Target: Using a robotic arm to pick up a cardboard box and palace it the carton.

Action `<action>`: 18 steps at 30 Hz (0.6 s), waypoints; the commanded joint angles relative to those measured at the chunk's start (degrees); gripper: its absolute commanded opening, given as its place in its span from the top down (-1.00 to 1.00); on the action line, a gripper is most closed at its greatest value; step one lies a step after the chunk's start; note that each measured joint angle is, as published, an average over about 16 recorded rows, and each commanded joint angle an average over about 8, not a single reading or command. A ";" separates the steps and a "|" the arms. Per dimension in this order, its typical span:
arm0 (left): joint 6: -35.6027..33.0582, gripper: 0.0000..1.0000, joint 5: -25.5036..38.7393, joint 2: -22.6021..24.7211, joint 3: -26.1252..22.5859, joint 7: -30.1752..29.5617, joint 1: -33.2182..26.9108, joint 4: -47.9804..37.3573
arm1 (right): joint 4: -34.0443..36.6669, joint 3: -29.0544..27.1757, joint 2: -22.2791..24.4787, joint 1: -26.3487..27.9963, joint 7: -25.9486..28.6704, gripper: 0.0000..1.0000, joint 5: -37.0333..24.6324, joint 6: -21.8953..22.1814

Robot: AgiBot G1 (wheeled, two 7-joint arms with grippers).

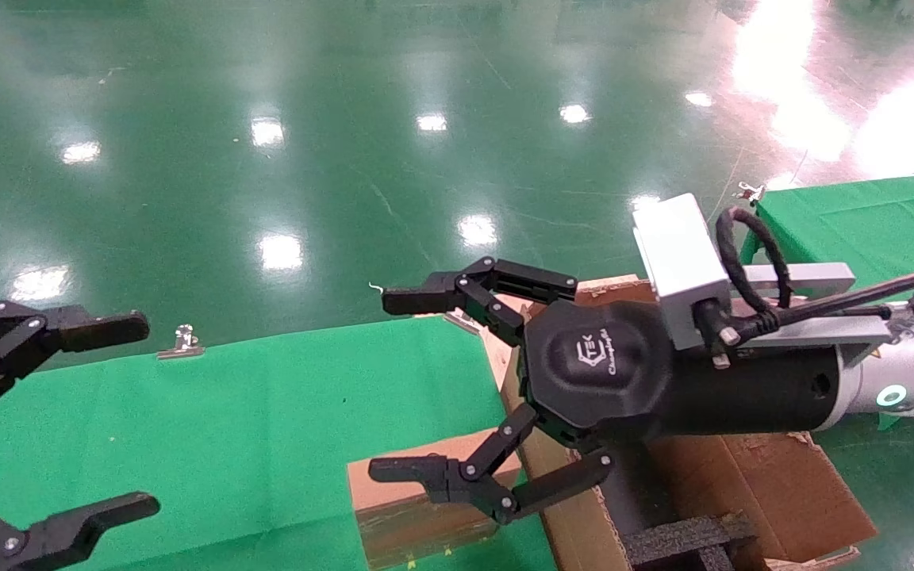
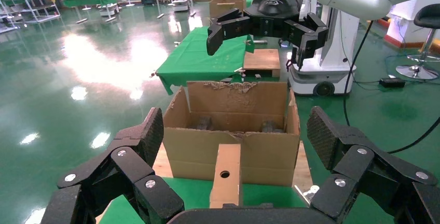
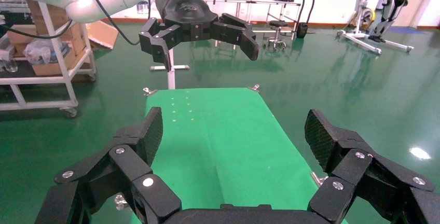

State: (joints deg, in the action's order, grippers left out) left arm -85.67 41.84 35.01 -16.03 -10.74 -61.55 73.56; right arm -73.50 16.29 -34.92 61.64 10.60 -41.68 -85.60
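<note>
The small brown cardboard box (image 1: 409,507) stands on the green table (image 1: 266,412), right against the left wall of the carton (image 1: 774,492). The carton is open, with ragged flaps and black foam (image 1: 687,539) inside. In the left wrist view the box (image 2: 225,175) stands on edge with a round hole, in front of the carton (image 2: 233,146). My right gripper (image 1: 387,385), on the white arm, is open and empty, raised above the box and the carton's left edge. My left gripper (image 1: 140,416) is open and empty at the far left, facing the box.
Metal clips (image 1: 182,342) hold the cloth at the table's far edge. A second green table (image 1: 862,214) stands at the right. Glossy green floor lies beyond. The left wrist view shows another brown box (image 2: 262,60) on a far table.
</note>
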 commanded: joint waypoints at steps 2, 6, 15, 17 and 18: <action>0.00 -1.00 0.00 0.00 0.00 0.00 0.00 0.00 | 0.00 0.00 0.00 0.00 0.00 -1.00 0.00 0.00; 0.00 -1.00 0.00 0.00 0.00 0.00 0.00 0.00 | 0.00 0.00 0.00 0.00 0.00 -1.00 0.00 0.00; 0.00 -0.63 0.00 0.00 0.00 0.00 0.00 0.00 | 0.00 0.00 0.00 0.00 0.00 -1.00 0.00 0.00; 0.00 -0.13 0.00 0.00 0.00 0.00 0.00 0.00 | 0.00 0.00 0.00 0.00 0.00 -1.00 0.00 0.00; 0.00 0.12 0.00 0.00 0.00 0.00 0.00 0.00 | 0.00 0.00 0.00 0.00 0.00 -1.00 0.00 0.00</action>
State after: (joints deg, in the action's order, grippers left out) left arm -85.67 41.84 35.01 -16.03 -10.74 -61.55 73.56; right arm -73.50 16.29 -34.92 61.64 10.60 -41.68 -85.60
